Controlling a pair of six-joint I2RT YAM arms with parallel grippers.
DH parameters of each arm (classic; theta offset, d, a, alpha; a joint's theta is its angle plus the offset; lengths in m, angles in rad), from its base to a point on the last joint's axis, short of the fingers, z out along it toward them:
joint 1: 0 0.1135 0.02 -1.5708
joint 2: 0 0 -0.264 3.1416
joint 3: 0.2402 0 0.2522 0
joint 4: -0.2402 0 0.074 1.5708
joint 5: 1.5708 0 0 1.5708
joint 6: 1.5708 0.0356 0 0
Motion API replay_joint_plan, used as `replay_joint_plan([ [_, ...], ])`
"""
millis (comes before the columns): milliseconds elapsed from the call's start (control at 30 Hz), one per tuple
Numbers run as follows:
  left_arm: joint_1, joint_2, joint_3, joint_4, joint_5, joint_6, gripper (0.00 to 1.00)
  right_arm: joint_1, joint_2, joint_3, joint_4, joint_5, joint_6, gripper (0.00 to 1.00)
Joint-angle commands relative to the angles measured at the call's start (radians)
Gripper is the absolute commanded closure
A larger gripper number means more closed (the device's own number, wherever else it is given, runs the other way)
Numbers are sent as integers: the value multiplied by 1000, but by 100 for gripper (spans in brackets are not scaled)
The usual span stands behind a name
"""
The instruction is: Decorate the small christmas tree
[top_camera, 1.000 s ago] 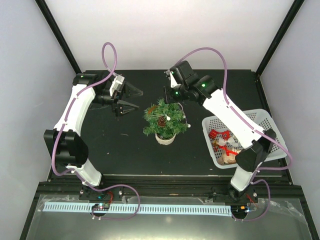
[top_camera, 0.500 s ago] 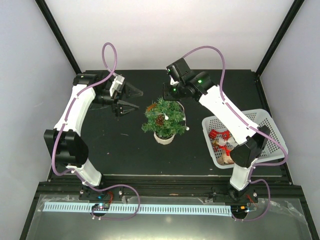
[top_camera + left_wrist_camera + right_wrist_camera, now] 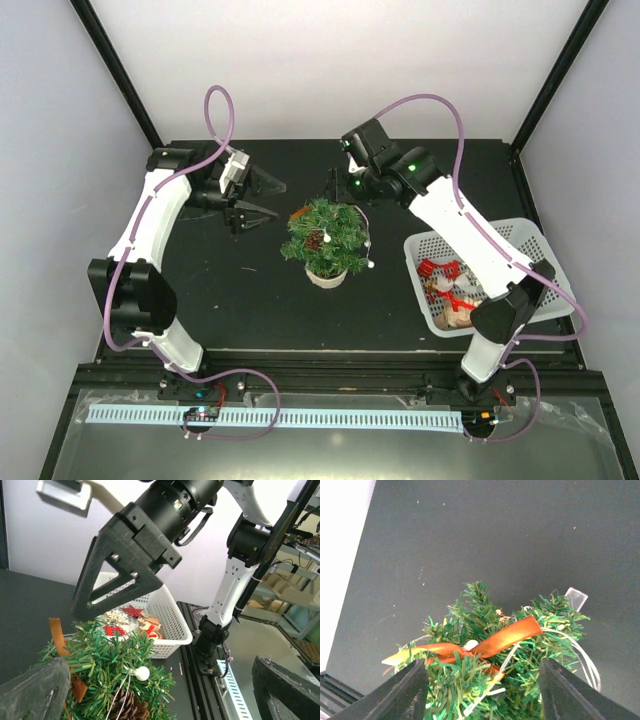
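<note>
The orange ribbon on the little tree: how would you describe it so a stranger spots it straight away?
Find the black table; near its middle stands the small christmas tree, bushy and dark green. Across its branches lies an orange ribbon tied in a bow, the only orange thing among the green needles.

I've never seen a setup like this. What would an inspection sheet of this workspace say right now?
Surface: black table.
Job's things: small christmas tree in white pot, mid-table, orange ribbon bow on it; white basket of ornaments on the right.
Clutter: nothing seen.
Grippers: left gripper open, empty, left of the tree; right gripper open over the tree, holding nothing.
Cables: purple cables loop above both arms.
Surroundings: white walls, black frame posts.
</note>
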Motion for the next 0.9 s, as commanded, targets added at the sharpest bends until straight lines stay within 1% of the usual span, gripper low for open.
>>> replay_joint_plan([
  [0, 12, 9, -9, -5, 24, 32, 1, 3, -79, -12, -7, 29, -7, 35],
  [67, 11, 9, -13, -6, 20, 30, 1, 3, -106, -13, -6, 32, -12, 34],
  [100, 11, 9, -14, -6, 19, 30, 1, 3, -121, -14, -4, 36, -15, 30],
  [233, 11, 11, -17, -3, 8, 24, 1, 4, -201, -30, -2, 88, -18, 26],
  [300, 11, 13, -18, 23, -3, -12, 1, 1, -247, -54, -15, 135, -15, 26],
  [400, 11, 5, -17, 60, -20, -74, 1, -10, -325, -109, -82, 217, 14, 27],
  [467, 8, -8, -20, 132, -34, -179, 1, -37, -394, -189, -126, 275, 43, 28],
  [533, 6, -30, -27, 211, -49, -274, 1, -99, -449, -289, -176, 289, 83, 32],
  [567, 3, -43, -34, 277, -68, -351, 1, -140, -479, -340, -199, 287, 99, 34],
  [633, -14, -80, -63, 466, -164, -567, 1, -218, -514, -448, -220, 259, 112, 37],
  [667, -23, -100, -79, 544, -242, -638, 1, -260, -532, -522, -217, 238, 114, 39],
  [800, -50, -179, -167, 832, -471, -881, 1, -400, -570, -682, -173, 167, 110, 41],
  [833, -48, -187, -181, 887, -502, -931, 1, -430, -569, -710, -161, 160, 106, 41],
  [867, -48, -182, -177, 908, -521, -957, 1, -457, -566, -732, -152, 163, 103, 41],
])
